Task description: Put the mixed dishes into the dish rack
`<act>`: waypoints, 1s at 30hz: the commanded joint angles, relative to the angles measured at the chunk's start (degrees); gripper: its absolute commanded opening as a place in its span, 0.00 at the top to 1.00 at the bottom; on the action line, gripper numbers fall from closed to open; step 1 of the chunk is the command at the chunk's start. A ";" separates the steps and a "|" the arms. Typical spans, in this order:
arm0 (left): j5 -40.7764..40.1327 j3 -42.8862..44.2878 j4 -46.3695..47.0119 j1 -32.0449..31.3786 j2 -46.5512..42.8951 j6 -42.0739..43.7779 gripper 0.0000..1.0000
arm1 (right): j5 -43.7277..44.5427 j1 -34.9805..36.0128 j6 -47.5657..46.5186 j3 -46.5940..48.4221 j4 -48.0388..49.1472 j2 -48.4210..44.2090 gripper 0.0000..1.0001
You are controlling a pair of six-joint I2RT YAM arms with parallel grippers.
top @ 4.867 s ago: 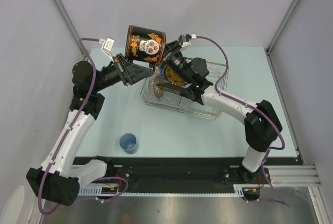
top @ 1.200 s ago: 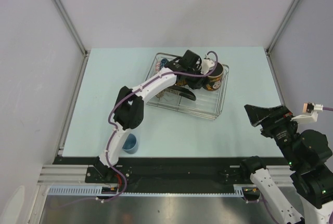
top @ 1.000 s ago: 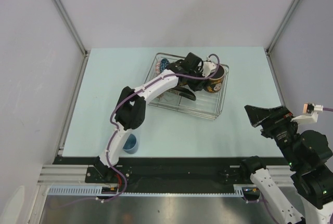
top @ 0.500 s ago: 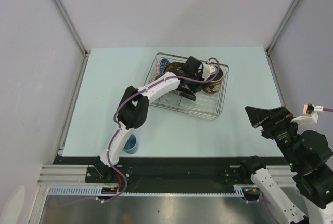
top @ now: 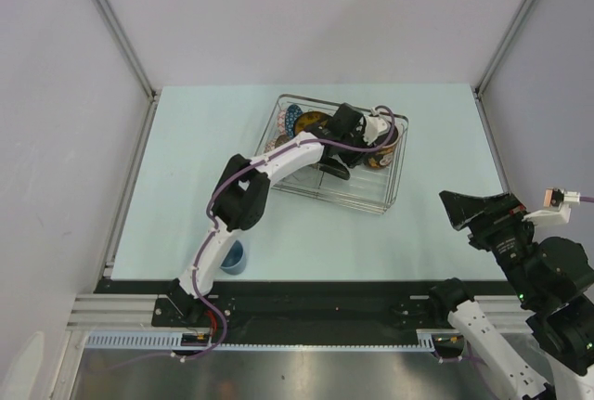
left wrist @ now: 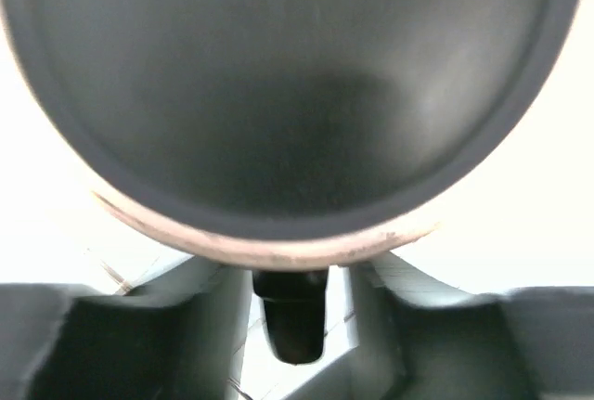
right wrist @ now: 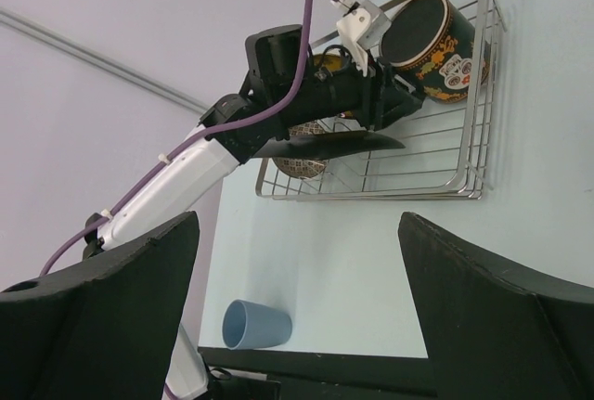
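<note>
Jaws of both arms, with the black mug standing in the dish rack.

Left gripper: its jaws stood either side of the mug's handle, below the dark round end, which filled my left wrist view; I could not tell whether they pressed on it or stood just clear. The mug stood on end inside the rack, directly ahead of these jaws. Behind them, under the left arm, the dark square plate, yellow round patterned plate and blue bowl shared the rack. Right gripper: jaws spread wide with nothing between them, well apart from the rack. The small light-blue cup stood upright on the table, far from both pairs of jaws.
</note>
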 commanded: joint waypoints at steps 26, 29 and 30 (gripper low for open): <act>0.95 4.28 -2.80 -1.50 -22.04 -3.34 0.00 | 6.36 1.38 -2.51 -0.68 -7.58 -0.55 0.00; 0.77 8.58 -6.76 -1.41 -23.45 -3.51 0.00 | 6.01 1.38 -2.77 -1.38 -9.34 0.50 0.00; 0.86 10.25 -8.51 -1.41 -23.98 -3.42 0.00 | 5.75 1.38 -2.94 -1.64 -9.52 0.68 0.00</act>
